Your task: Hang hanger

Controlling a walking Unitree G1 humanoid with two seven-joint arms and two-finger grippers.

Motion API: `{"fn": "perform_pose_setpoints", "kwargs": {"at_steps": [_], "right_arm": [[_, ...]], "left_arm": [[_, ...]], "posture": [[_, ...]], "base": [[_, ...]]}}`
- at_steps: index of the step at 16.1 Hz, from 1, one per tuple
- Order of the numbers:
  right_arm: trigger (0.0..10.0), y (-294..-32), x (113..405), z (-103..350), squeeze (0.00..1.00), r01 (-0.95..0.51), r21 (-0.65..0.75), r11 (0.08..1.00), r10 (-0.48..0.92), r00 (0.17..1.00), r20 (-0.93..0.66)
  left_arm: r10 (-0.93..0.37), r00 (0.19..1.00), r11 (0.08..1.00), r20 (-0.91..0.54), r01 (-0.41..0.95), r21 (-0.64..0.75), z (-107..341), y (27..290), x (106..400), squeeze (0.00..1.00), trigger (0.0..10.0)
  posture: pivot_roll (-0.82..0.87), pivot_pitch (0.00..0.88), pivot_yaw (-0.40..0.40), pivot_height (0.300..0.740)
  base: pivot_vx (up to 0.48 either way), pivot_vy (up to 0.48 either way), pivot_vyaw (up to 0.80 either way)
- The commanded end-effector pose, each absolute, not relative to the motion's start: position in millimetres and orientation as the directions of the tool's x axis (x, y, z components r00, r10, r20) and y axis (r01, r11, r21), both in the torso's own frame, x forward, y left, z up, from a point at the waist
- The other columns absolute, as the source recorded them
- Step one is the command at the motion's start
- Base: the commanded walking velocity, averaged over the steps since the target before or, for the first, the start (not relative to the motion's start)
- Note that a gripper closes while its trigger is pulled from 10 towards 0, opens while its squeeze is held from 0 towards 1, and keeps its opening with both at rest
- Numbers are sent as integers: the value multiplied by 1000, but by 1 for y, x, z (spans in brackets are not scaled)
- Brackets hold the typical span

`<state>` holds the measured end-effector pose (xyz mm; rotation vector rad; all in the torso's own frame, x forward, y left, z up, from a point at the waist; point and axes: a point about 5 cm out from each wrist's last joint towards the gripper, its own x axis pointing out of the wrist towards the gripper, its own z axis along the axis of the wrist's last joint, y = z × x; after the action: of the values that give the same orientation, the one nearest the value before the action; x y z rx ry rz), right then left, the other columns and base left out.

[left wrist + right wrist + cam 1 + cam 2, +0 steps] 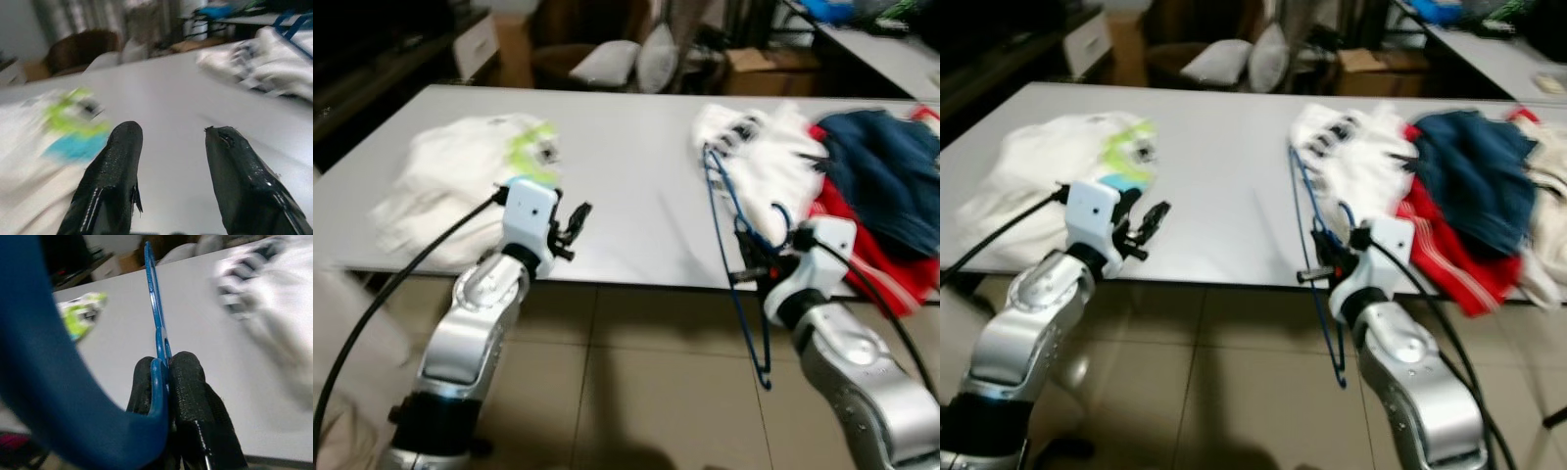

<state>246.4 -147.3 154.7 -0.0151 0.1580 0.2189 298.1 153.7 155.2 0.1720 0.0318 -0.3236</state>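
Note:
A blue plastic hanger (728,231) runs from the white clothes on the grey table (626,166) down past the table's front edge, its lower end hanging over the floor. My right gripper (751,260) is shut on the blue hanger (157,340) near its hook, at the front edge of the table. My left gripper (576,221) stands open over the table's front left, with nothing between its fingers (115,166), beside a white garment with green and blue print (470,176).
A pile of white, red and navy clothes (862,186) lies at the table's right. Cushions and a brown chair (607,59) stand behind the table. Another table (881,49) is at the back right. Tiled floor (636,382) lies in front.

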Motion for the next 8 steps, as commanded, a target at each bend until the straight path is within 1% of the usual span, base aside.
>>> {"fn": "perform_pose_setpoints", "kwargs": {"at_steps": [1, 4, 5, 8], "right_arm": [[10000, -152, 248, 152, 0, -205, -22, 979, 199, 968, -152], [10000, -152, 247, 141, 0, -201, -23, 979, 194, 964, -179], [10000, -154, 247, 138, 0, -179, -36, 983, 169, 968, -183], [10000, -159, 250, 133, 0, -109, -79, 991, 94, 980, -174]], "left_arm": [[-302, 952, 938, -51, 306, 164, 157, 153, 299, 110, 10000], [-286, 957, 945, -57, 292, 151, 154, 154, 296, 114, 10000], [-287, 957, 948, -33, 289, 130, 155, 153, 294, 110, 10000], [-271, 962, 954, -43, 274, 117, 152, 153, 292, 106, 10000]], "posture": [[-74, 0, 7, 740], [-63, 0, -5, 740], [-60, 0, -9, 740], [-61, 0, -13, 740]], "base": [[0, 431, 0], [0, 430, 0], [0, 0, 0], [0, 0, 0]]}}
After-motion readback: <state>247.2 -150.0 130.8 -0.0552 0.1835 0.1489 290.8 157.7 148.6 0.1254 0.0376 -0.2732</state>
